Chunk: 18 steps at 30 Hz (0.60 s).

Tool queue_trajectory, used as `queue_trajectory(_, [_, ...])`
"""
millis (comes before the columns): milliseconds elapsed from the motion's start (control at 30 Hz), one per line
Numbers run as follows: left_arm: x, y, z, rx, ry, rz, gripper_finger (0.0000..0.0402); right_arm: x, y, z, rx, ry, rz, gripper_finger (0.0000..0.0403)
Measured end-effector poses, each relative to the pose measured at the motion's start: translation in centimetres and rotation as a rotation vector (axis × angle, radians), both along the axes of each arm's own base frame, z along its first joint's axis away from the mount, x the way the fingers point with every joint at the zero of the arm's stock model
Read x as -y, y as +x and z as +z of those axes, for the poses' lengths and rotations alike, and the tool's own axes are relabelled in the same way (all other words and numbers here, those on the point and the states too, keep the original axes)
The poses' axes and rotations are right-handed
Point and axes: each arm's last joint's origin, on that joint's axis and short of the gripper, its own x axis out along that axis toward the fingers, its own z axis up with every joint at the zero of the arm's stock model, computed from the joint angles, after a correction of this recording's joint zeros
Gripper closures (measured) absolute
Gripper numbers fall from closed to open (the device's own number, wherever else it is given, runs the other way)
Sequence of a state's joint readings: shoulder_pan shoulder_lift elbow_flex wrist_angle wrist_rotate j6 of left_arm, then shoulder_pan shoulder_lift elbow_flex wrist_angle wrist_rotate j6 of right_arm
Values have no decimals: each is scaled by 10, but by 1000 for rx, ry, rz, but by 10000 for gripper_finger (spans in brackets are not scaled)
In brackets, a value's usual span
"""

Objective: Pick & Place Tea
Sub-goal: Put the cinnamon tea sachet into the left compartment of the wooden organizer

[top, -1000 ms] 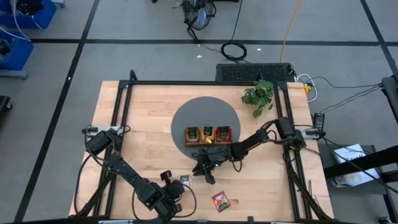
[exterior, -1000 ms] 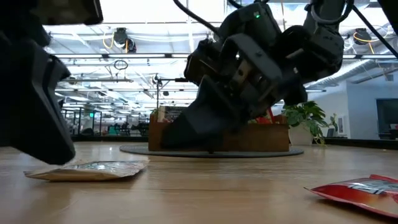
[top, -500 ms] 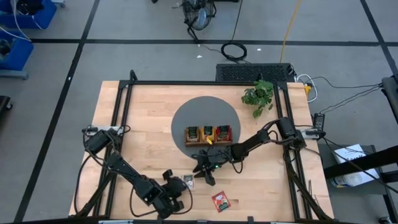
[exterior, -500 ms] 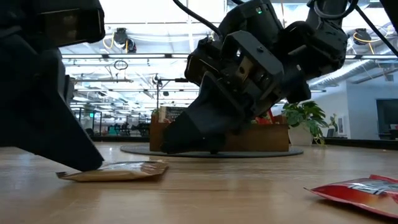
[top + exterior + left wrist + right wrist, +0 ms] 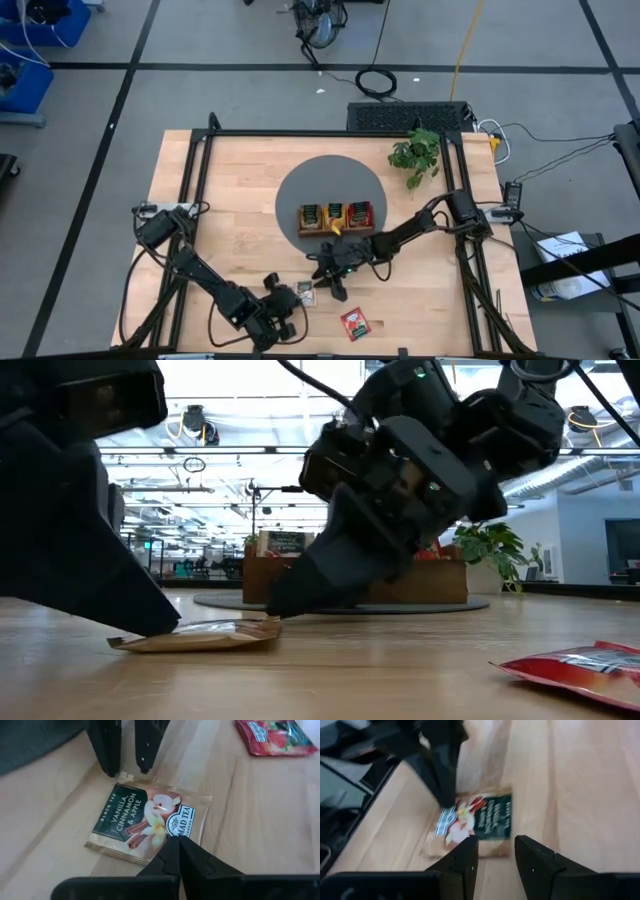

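A tea sachet [image 5: 150, 820] with a dark green and cream face lies flat on the wooden table near its front edge. My left gripper [image 5: 172, 845] is shut, its tip on the sachet's near edge. My right gripper [image 5: 496, 841] is open, slanting down. Its two fingertips [image 5: 107, 767] stand at the sachet's opposite edge. A red tea sachet [image 5: 354, 322] lies flat farther right. The wooden tray [image 5: 299, 222] holds more sachets on a round grey mat. My left gripper presses its shut fingertips down on the sachet's edge [image 5: 167, 836], near one corner. The fingers slant down from the table's left and near side. The sachet lies flat on the table under them [image 5: 200, 638]. Whether my right gripper touches the sachet I cannot tell.
A small green plant [image 5: 415, 152] stands at the table's far right. A black frame [image 5: 200, 140] runs along the table's sides. Bare wood lies left of the mat and right of the red sachet.
My left gripper has come down and gone toward the right gripper. The dark green sachet has slid a short way along the table with it, up to the right gripper's fingertips. The right gripper's tip has dipped a little toward the sachet.
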<state>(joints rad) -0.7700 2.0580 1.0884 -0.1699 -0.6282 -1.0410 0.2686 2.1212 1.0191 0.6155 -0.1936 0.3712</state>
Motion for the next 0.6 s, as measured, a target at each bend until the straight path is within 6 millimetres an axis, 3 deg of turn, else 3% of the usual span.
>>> queue_trajectory(167, [6, 2, 22, 43, 119, -104, 393, 0, 0, -1, 4, -35, -12, 289])
queue_trajectory(300, [10, 7, 38, 73, 101, -123, 385, -1, -1, -2, -5, -38, -10, 289])
queue_trajectory(600, [9, 5, 35, 20, 8, -87, 392, -5, -3, -2, -2, -42, -1, 289])
